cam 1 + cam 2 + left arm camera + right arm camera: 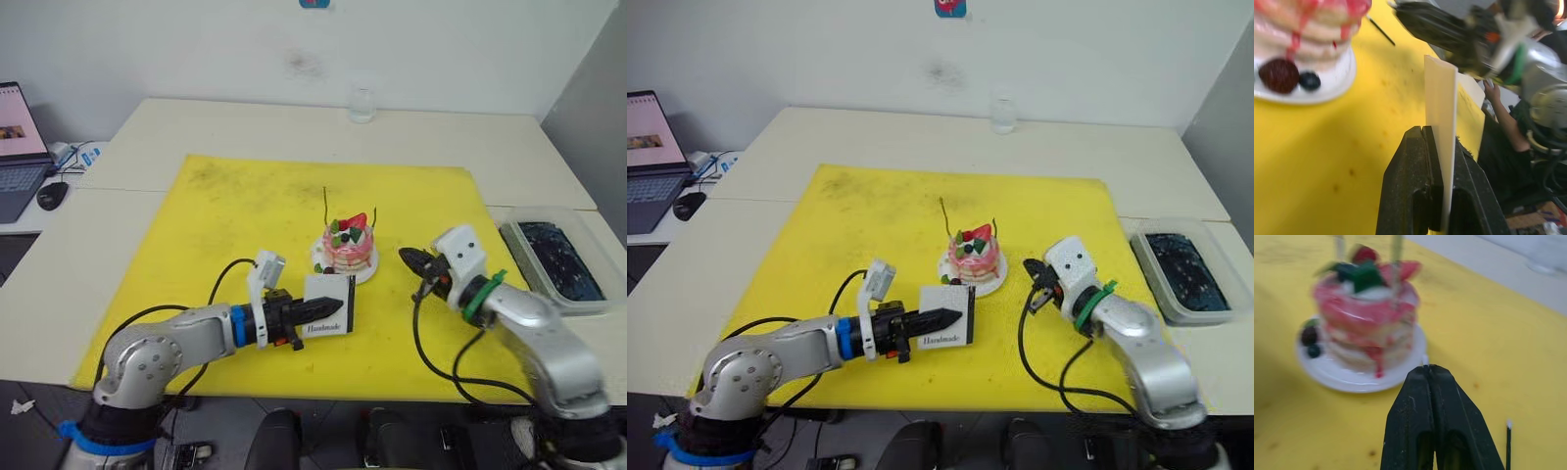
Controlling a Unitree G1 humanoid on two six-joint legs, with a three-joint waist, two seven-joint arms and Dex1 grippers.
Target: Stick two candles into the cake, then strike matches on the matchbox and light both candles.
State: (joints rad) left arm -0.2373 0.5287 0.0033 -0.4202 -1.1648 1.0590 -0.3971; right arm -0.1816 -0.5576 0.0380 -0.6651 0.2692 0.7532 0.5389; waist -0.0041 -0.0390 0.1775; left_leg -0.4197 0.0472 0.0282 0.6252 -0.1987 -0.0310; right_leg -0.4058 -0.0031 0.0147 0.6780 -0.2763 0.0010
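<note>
A: Start with your head views. What have you got?

B: Your cake [350,246] sits on its white plate [321,262] near the middle of the yellow mat [245,215], and both candles [326,208] stand upright in its top. Your left end effector [327,307] is clamped on the matchbox [330,304], which it holds on edge just in front of the plate. Your right end effector [409,258] sits low over the mat just beside the plate, on the cake's right. A glass [361,103] stands at the far side of the table [441,137], and a clear tray [558,262] lies off the mat to your right

A: And your left wrist view?

B: You see the matchbox edge-on, pinched between the two black fingers [1410,186]. The cake and plate are close by, and a dark match [1380,30] lies on the mat beyond

A: Your right wrist view?

B: Your right fingers [1410,426] are pressed together, with a small white tip [1425,360] poking out between them, most likely a match head. Another match [1508,443] lies on the mat beside them; the cake is just ahead
</note>
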